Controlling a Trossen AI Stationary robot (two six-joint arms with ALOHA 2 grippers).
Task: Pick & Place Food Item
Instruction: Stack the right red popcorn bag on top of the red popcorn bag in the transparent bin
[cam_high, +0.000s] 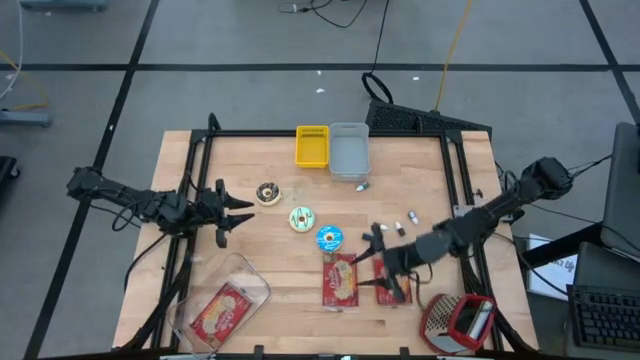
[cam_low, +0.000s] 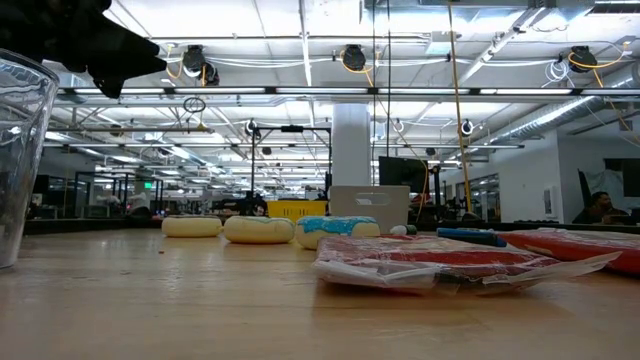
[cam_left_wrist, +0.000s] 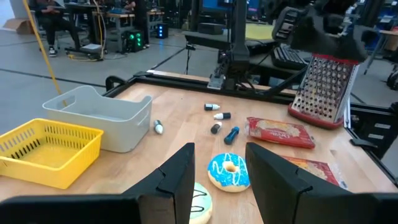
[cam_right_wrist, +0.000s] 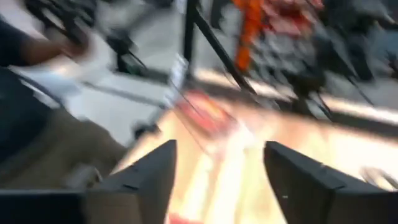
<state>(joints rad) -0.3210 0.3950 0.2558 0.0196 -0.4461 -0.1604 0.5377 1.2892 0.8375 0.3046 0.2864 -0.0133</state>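
Three donuts lie flat on the wooden table: a brown one (cam_high: 267, 192), a green-white one (cam_high: 302, 218) and a blue one (cam_high: 329, 237) (cam_left_wrist: 229, 172). One red food packet (cam_high: 340, 280) (cam_low: 430, 260) lies flat near the front edge, and another (cam_high: 396, 291) lies to its right. My right gripper (cam_high: 380, 264) (cam_right_wrist: 221, 155) hovers open above these packets with nothing between its fingers. My left gripper (cam_high: 238, 212) (cam_left_wrist: 221, 155) stands open left of the donuts and points toward them, also with nothing between its fingers.
A yellow basket (cam_high: 312, 146) and a grey bin (cam_high: 349, 150) stand at the far edge. A clear container (cam_high: 225, 305) holding a red packet sits front left. A red-framed grater (cam_high: 460, 320) lies front right. Small caps and a blue marker (cam_left_wrist: 231, 134) are scattered mid-table.
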